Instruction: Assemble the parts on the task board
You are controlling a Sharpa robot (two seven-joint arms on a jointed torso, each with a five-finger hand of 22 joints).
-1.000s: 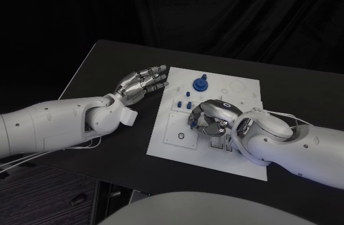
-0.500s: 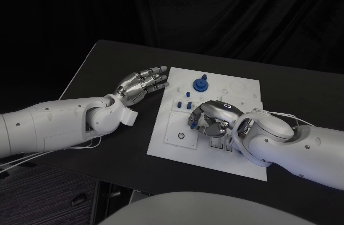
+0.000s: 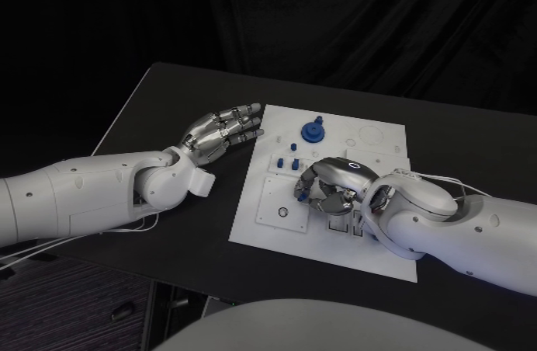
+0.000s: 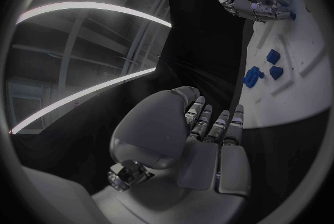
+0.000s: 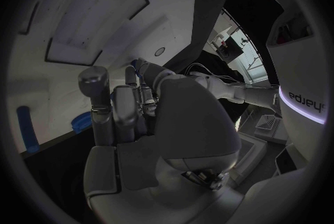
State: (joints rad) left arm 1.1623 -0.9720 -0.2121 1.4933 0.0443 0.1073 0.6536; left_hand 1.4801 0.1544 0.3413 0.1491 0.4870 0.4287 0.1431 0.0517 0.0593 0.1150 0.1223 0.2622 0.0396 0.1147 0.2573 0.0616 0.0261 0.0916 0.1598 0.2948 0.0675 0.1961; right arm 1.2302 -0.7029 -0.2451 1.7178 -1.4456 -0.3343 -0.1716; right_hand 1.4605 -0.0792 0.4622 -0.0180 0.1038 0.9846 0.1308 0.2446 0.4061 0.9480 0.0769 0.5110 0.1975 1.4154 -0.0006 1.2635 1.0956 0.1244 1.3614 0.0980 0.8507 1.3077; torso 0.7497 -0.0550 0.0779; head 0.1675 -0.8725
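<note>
1. My left hand [image 3: 224, 130], left of centre in the head view, hovers over the black table [image 3: 157, 110] just off the task board [image 3: 324, 242], fingers straight and apart, holding nothing.
2. Blue parts [image 3: 312, 131] sit near the board's upper edge, centre frame.
3. My right hand [image 3: 328, 186] curls down over the board's middle; I cannot tell whether it holds anything.

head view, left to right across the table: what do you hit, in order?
Left hand → small blue parts at the task board's left side → large round blue part → right hand, low over the board's middle.
</note>
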